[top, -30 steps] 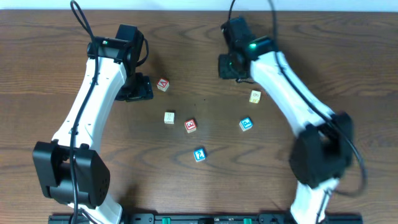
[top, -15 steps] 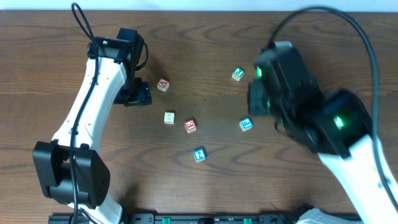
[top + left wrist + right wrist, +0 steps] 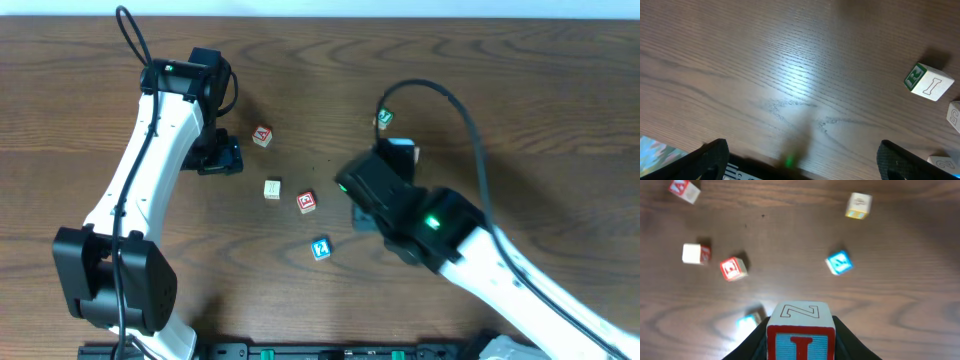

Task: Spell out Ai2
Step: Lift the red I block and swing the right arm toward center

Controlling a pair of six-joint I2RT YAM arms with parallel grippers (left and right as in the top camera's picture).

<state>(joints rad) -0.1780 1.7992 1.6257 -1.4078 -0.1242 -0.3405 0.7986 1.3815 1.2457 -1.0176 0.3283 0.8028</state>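
The right gripper (image 3: 800,347) is clamped on the I cube (image 3: 800,311), a dark finger (image 3: 751,344) against each side. The cube shows a red I on a blue panel toward the wrist camera and an outlined Z on top, and it is held up off the bench (image 3: 520,90). From overhead it is hidden under the right arm (image 3: 450,235), which reaches from the near right corner to about the middle of the bench. The left gripper (image 3: 801,150) stands wide, nothing between its fingers, low over bare wood. The left arm (image 3: 150,150) comes from the near left corner and ends left of centre, toward the far edge.

The loose cubes lie apart from one another. The A cube (image 3: 262,136) sits toward the far edge, just right of the left gripper. Nearer the near edge lie a pale cube (image 3: 272,189) and, right of it, a red cube (image 3: 306,202) whose character I cannot read. The first blue cube (image 3: 320,248) lies closest to the near edge. The second blue cube (image 3: 840,262) lies to its right, beneath the right arm. Which of the two bears the 2 I cannot tell. A green-printed cube (image 3: 384,119) and a yellow-edged cube (image 3: 858,205) lie right of centre toward the far edge. The left wrist view shows a green R cube (image 3: 929,82) with an outlined I on its pale face.
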